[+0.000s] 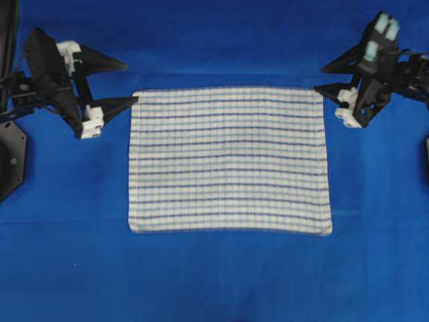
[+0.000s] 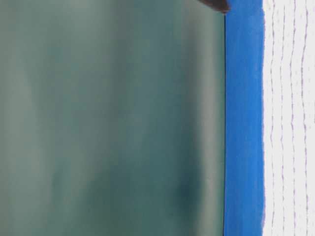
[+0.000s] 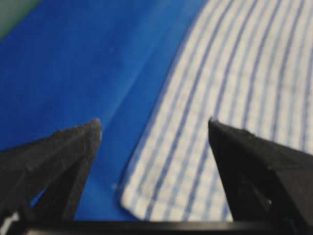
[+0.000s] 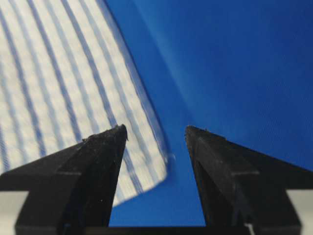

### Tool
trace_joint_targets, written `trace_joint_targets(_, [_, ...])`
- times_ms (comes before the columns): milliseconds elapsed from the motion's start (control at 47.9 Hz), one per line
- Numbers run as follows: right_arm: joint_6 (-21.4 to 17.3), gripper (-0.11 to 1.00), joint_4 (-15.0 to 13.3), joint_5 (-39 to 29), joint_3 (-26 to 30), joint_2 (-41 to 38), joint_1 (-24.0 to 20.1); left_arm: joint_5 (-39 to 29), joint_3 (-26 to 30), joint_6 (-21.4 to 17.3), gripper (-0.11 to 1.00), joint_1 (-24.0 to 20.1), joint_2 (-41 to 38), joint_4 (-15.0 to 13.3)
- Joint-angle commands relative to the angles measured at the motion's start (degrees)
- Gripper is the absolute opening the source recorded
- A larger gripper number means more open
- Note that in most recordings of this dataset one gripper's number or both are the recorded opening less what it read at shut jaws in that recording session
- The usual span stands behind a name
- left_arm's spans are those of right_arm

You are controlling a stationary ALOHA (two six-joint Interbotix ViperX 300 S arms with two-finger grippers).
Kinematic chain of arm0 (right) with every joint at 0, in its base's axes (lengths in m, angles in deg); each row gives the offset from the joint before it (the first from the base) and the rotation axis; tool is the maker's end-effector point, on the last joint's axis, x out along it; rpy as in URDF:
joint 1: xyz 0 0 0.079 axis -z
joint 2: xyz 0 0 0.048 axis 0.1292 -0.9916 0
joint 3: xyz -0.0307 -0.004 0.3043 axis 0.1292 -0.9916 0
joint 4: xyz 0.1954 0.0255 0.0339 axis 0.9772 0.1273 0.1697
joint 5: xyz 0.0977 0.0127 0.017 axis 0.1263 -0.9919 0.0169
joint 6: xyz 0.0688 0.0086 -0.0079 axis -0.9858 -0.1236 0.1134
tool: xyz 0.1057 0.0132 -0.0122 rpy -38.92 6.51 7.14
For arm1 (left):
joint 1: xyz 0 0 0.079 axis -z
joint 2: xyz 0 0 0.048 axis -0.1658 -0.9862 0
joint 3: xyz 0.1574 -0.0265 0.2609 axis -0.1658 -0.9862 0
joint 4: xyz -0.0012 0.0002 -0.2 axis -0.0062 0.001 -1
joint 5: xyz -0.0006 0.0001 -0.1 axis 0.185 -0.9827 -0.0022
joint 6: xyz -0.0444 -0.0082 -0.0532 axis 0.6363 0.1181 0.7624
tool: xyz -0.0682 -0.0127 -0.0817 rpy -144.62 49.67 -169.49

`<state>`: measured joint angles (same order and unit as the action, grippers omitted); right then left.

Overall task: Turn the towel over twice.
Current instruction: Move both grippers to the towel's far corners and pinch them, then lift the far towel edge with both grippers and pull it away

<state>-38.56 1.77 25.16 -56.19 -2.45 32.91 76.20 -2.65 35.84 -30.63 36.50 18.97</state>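
Black fingers (image 3: 58, 152) of both grippers gape wide, holding nothing; the towel (image 1: 229, 159) lies flat mid-worktop, soft and floppy — pinch its far corners.

Bare blue sheet (image 1: 214, 275) rings the flat towel (image 1: 229, 161); nothing blocks it.

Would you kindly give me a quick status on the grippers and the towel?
Left gripper open at towel's far left corner. Right gripper open at far right corner. Towel flat on blue sheet, unheld. Nothing in the way.
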Motion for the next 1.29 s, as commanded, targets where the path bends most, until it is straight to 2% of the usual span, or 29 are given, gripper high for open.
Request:
trace_joint_targets(0, [0.09, 0.6, -0.09, 0.53, 1.58, -3.25, 0.7, 2.81, 1.41, 0.0, 0.86, -0.88, -4.75, -0.18])
trace_joint_targets(209, [0.18, 0.6, -0.09, 2.11, 2.29, -9.32, 2.29, 5.89, 3.69, 0.0, 0.86, -2.29, -14.94, -0.18])
trace_joint_targets(418, [0.09, 0.6, -0.09, 3.78, 2.37, -12.39, 2.46, 5.98, 4.92, 0.0, 0.83, -3.69, -20.04, -0.18])
trace_joint_targets(522, [0.18, 0.59, -0.09, 3.87, 2.37, -12.57, 2.46, 5.36, 4.92, -0.09, 0.77, -4.04, -21.01, -0.18])
trace_joint_targets(585, [0.35, 0.58, -0.09, 3.87, 2.46, -12.48, 2.46, 4.57, 4.92, -0.09, 0.68, -4.04, -21.18, -0.18])
trace_joint_targets(689, [0.88, 0.49, -0.26, 3.87, 2.46, -12.48, 2.46, 2.11, 5.01, -0.53, 0.42, -3.87, -21.18, -0.26])
trace_joint_targets(772, [0.97, 0.28, -0.62, 3.87, 2.46, -12.48, 2.46, 0.79, 5.1, -0.97, 0.2, -3.34, -21.18, -0.18])
trace_joint_targets(814, [0.97, 0.13, -0.7, 3.87, 2.55, -12.48, 2.46, 0.35, 5.19, -0.97, 0.11, -3.16, -21.18, -0.18])
trace_joint_targets(856, [0.97, 0.06, -0.79, 3.87, 2.46, -12.48, 2.46, 0.18, 5.19, -0.97, 0.04, -3.08, -21.18, -0.18])
trace_joint_targets(1106, [0.09, 0.05, -0.09, 4.04, 2.55, -11.07, 2.55, -0.7, 5.36, -1.23, 0.03, -3.43, -19.6, -0.18])
trace_joint_targets(1273, [0.09, 0.05, 0.44, 4.48, 2.29, -7.82, 4.31, -4.57, 6.42, -2.64, 0.03, -4.66, -14.15, -0.18])
